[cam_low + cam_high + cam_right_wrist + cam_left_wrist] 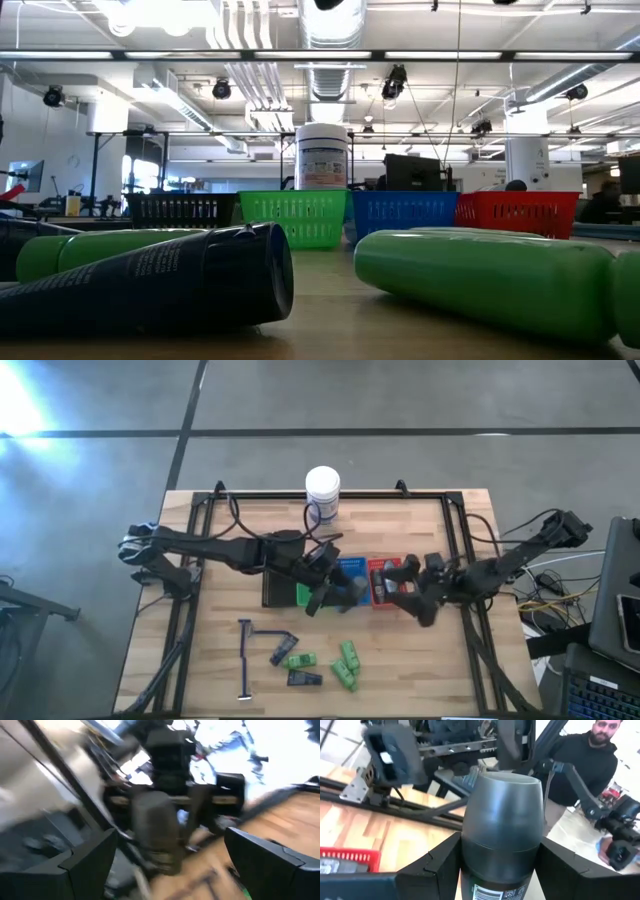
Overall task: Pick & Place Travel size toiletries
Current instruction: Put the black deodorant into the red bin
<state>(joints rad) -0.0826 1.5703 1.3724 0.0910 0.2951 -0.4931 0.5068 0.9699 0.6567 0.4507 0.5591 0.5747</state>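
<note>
My left gripper point(333, 585) is above the blue tray point(352, 567) and shut on a dark grey tube point(501, 820) with a rounded cap. My right gripper point(408, 598) is open and empty by the red tray point(383, 582), facing the left gripper. In the right wrist view, the tube point(156, 832) shows beyond its open fingers point(90, 862). Several more toiletries lie on the table's near part: thin blue sticks point(245, 660), a grey tube point(283, 650), green bottles point(346, 663) and a dark pack point(305, 679). My left gripper pinches the grey tube's body point(495, 875) below its cap, between its two fingers point(442, 867). The capped end point(506, 790) sticks out past the fingertips. The tube is lifted clear of the table and trays.
The black point(273, 592), green point(302, 596), blue and red trays stand in a row mid-table. A white jar point(322, 491) with a blue label stands at the far edge. A person point(582, 765) stands beyond the table. A black frame point(200, 520) borders the work area.
</note>
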